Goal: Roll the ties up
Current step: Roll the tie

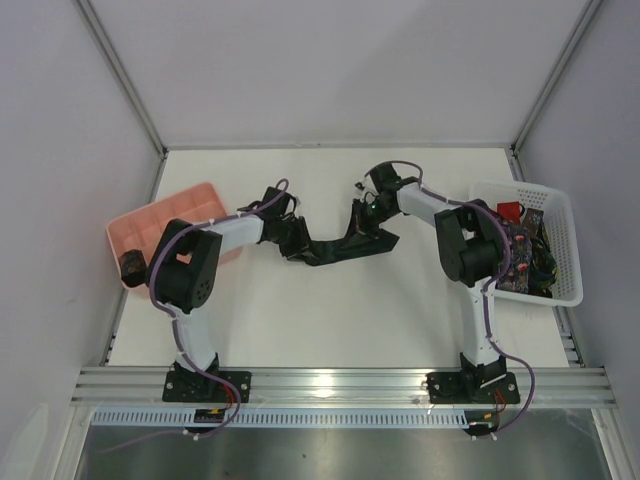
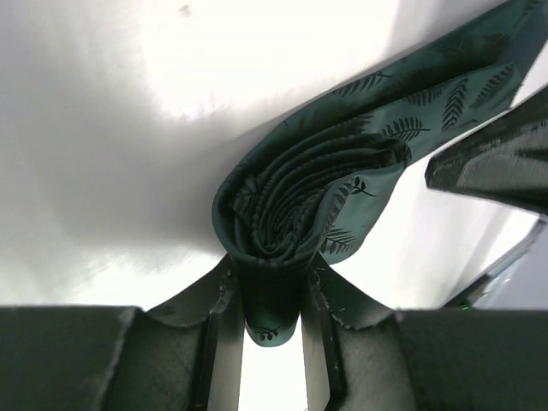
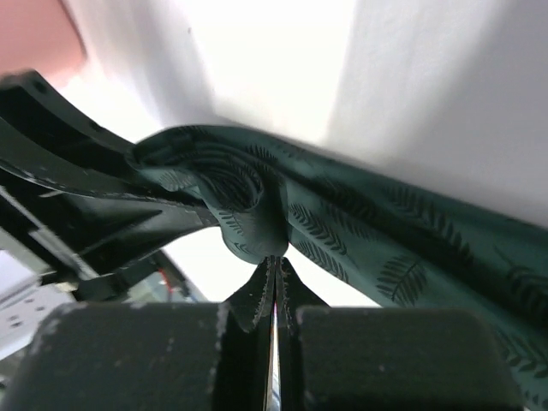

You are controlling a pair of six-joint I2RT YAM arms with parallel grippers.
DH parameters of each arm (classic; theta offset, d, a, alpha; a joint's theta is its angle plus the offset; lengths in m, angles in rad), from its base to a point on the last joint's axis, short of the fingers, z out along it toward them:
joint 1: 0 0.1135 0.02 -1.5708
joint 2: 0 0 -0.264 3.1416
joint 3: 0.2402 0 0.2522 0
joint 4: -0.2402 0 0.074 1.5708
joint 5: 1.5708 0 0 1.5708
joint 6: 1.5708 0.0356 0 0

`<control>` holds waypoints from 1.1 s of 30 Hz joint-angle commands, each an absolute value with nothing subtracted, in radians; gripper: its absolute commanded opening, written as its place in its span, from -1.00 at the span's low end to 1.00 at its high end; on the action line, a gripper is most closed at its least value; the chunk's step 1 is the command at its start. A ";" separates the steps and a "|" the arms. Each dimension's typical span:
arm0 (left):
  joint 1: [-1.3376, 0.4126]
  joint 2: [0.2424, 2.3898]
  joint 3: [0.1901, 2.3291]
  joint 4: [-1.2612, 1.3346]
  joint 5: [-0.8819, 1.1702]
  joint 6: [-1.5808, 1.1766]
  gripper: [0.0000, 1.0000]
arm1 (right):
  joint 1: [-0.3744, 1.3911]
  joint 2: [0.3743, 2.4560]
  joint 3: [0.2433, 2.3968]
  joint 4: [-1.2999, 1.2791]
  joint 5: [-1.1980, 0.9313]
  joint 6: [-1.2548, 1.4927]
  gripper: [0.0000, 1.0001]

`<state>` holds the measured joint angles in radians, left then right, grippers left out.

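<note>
Over white tabletop point(image 1: 330, 320), green tie point(image 1: 335, 250) stretches left-right, left pincer point(image 2: 271, 287) clamping it and right pincer point(image 3: 274, 274) shut, empty.

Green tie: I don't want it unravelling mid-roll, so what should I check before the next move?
1. Left hand clamps the coil: ok.
2. Right hand pinches the tie: not ok, it is shut and empty.
3. Coil layers held together: ok.
4. Roll finished: not ok, a loose length runs past the coil.
5. Loose length free of twists: cannot tell.
</note>
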<state>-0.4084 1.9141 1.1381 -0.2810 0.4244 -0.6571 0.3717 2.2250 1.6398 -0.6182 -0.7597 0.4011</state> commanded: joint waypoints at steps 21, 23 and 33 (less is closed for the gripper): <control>-0.385 1.888 1.292 -0.715 0.268 -0.503 -0.99 | 0.521 2.266 1.749 -0.595 -0.669 0.431 -1.00; -0.384 1.888 1.295 -0.718 0.276 -0.509 -0.99 | 0.526 2.263 1.753 -0.591 -0.672 0.431 -1.00; -0.379 1.891 1.331 -0.739 0.278 -0.531 -0.99 | 0.551 2.246 1.746 -0.606 -0.660 0.423 -1.00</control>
<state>-0.3897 1.8854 1.2881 -0.7139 0.2955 -0.5228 0.5400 2.2684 1.7279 -0.6094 -0.6617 0.4255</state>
